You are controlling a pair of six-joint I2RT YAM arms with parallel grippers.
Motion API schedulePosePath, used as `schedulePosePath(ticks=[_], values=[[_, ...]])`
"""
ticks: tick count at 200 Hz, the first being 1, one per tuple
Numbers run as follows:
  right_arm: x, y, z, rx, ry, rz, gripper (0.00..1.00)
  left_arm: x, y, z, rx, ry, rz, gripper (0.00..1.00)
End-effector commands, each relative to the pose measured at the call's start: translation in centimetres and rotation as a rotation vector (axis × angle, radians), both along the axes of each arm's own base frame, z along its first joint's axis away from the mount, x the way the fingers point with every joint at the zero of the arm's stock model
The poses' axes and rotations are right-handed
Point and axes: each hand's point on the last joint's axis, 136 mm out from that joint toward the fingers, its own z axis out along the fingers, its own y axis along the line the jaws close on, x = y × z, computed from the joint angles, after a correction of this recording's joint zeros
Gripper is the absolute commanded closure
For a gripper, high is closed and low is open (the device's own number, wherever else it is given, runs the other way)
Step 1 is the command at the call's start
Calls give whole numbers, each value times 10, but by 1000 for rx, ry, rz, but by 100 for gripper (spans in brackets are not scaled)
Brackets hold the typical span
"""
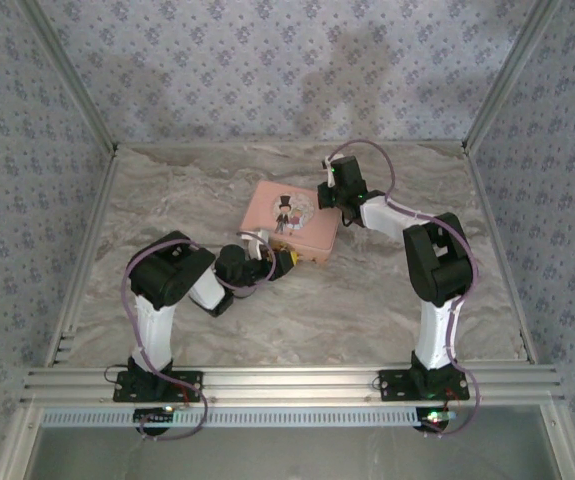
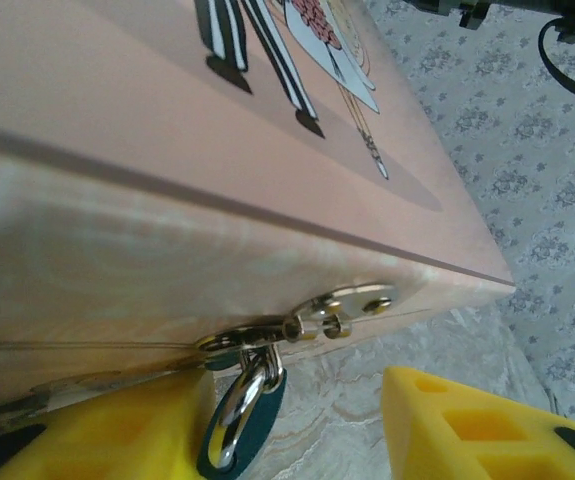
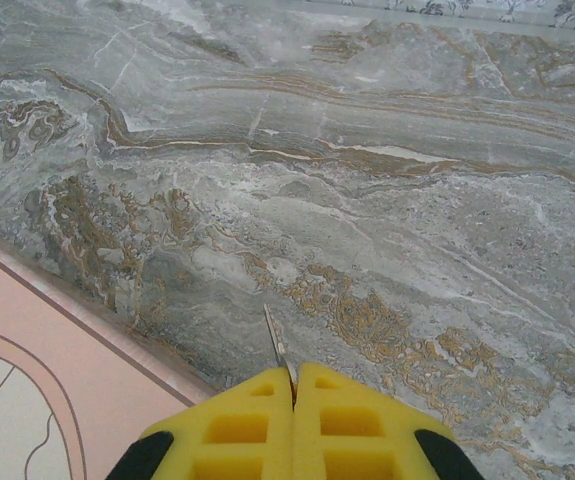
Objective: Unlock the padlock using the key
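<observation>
Where left fingers (image 2: 117, 435) gape, padlock (image 2: 239, 425) hangs between.

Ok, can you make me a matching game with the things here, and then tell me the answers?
Things:
1. tin
2. padlock
3. key
4. table

Descriptions:
A. pinched in the shut right end effector
B. grey marble pattern
C. hangs from the hasp
D. pink, with a cartoon couple on the lid

Pairs: 1-D, 2-C, 3-A, 4-B
</observation>
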Motion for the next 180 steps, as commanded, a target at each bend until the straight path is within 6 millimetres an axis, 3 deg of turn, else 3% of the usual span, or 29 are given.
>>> schedulePosePath(ticks=[1, 31, 101, 146, 180], values=[[-21, 1, -25, -18, 103, 31, 100, 4, 4, 14, -22, -36, 33, 59], [-23, 2, -28, -20, 108, 32, 100, 3, 4, 7, -17, -17, 27, 73], [-25, -2, -26, -24, 104, 29, 100, 12, 5, 6, -32, -5, 30, 83], [-25, -2, -26, -21, 105, 29, 100, 10, 3, 10, -48, 0, -1, 98], [-24, -8, -12, 25, 99, 23, 100, 6, 4, 4, -39, 88, -27, 100]])
